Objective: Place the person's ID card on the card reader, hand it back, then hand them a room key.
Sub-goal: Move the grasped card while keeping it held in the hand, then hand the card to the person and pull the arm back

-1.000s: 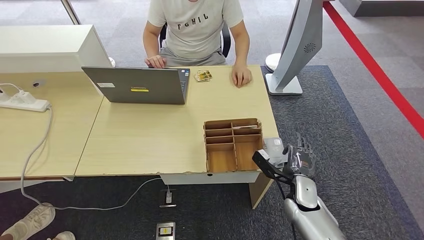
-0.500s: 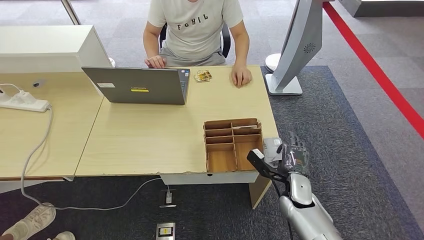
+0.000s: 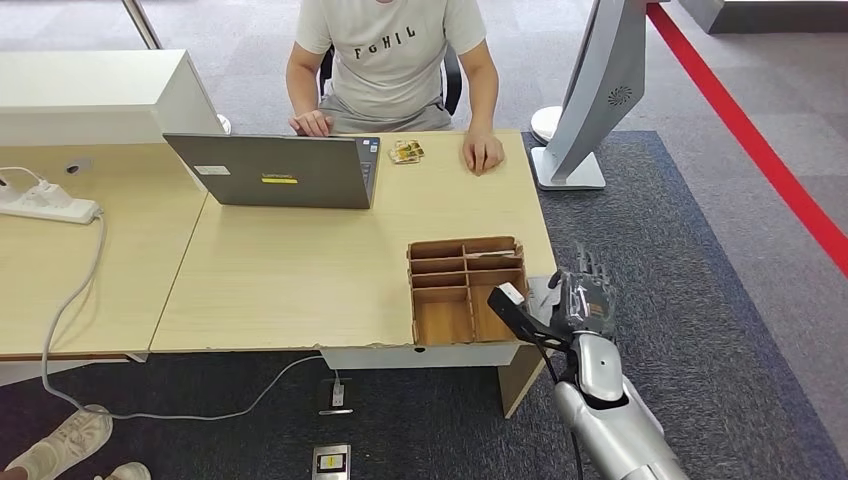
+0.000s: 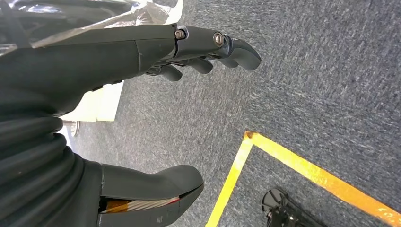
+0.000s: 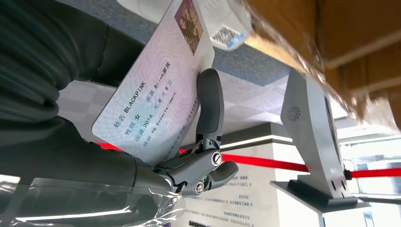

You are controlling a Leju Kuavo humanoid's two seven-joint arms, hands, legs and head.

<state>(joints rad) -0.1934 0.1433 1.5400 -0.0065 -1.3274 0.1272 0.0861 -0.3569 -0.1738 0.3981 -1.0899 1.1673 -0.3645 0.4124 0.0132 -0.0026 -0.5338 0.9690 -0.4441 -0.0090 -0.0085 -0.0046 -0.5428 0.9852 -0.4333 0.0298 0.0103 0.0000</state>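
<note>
The right hand (image 3: 584,300) grips the ID card (image 5: 156,90), lower right of the head view, beside the tray (image 3: 466,288). The thin pinch could slip and drop it. The left hand (image 4: 142,56) hangs loose, holding nothing.

- The left hand (image 4: 142,52) hangs above grey-blue carpet (image 4: 302,71), holding nothing, its dark fingers (image 4: 208,42) loosely bent and apart from the thick thumb (image 4: 151,189).
- A yellow floor line (image 4: 293,165) crosses the carpet and turns a corner; the corner lies between the fingers and the thumb, further out from the hand.
- A dark round object (image 4: 279,208) sits just inside that corner of the yellow line; what it is cannot be told.
- A pale panel (image 4: 101,101) shows close beside the hand, well away from the yellow line.
</note>
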